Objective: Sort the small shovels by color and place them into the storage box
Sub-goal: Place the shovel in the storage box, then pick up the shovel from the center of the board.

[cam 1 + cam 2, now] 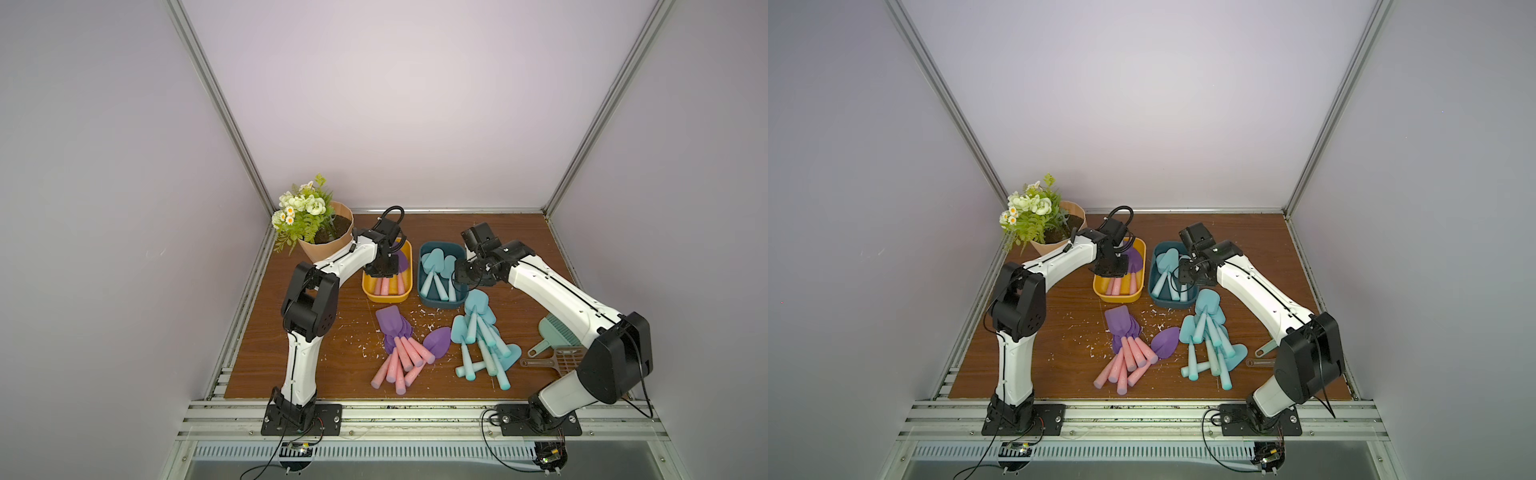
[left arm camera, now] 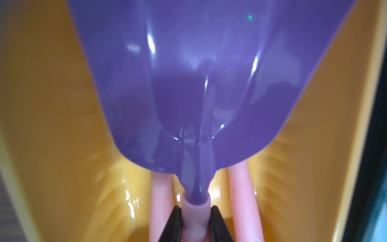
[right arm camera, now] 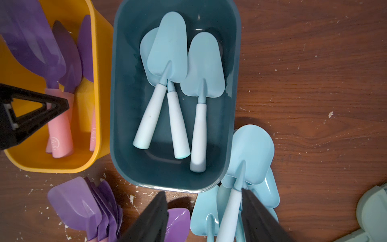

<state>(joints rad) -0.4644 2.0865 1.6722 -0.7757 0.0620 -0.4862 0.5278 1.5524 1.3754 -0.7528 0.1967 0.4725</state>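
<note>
Two heaps nearest: purple-bladed, pink-handled shovels (image 1: 401,353) on the bench (image 1: 332,374) toward the left arm's side; turquoise shovels (image 1: 482,345) beside them, toward the right arm's.
Top turquoise shovel (image 3: 250,155): blade pointing at the teal box (image 3: 121,125), handle running back toward the right arm's base.
Right gripper (image 3: 203,190): jaws apart, empty, hovering over that handle at the box's near rim.
Teal box contents: three turquoise shovels inside, blades at the far end.
Yellow box (image 1: 384,297): just beside the teal one, pink handles lying lengthwise.
Left gripper (image 2: 195,209): clamped on a pink handle just behind the neck, low inside the yellow box.
Held purple shovel (image 2: 199,83): long axis along the box, blade aimed at the far wall, above two other handles.
Judged next: a release for the left; for the right, nearer the turquoise heap, straight down and a squeeze across the handle.
</note>
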